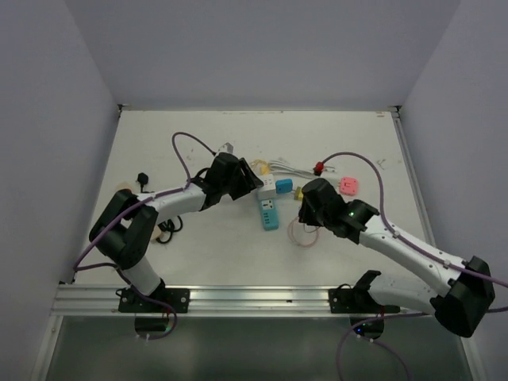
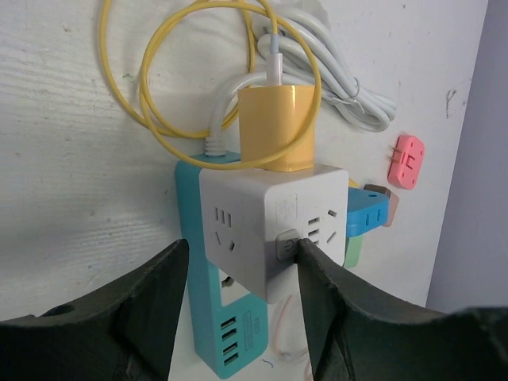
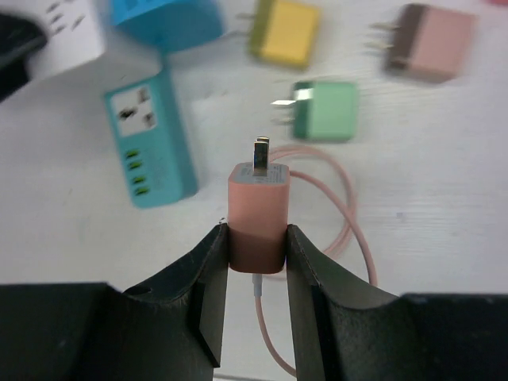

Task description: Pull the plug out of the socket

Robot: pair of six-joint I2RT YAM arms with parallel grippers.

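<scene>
Your right pincer (image 3: pixel 255 234) is closed firmly on the salmon charger plug (image 3: pixel 256 214). It is holding the plug clear above the bench (image 3: pixel 444 198) with the prongs pointing away from the wrist and the pink cable (image 3: pixel 349 206) trailing below. That plug is looking free of any socket, so you are probably at the set-down. Lower it onto bare bench and steer clear of the green plug (image 3: pixel 329 111) and the teal power strip (image 3: pixel 151 147).

Your left pincer (image 2: pixel 242 244) is standing partly open around the white cube socket (image 2: pixel 246 202). One finger is touching the side by the button, while the other is showing a thin gap. The yellow plug (image 2: pixel 278 127) is sitting seated in the cube's back face. If that one is next, close squarely on the cube's flat sides, keep off the button, and pull the plug straight along its prongs without rocking it.
</scene>
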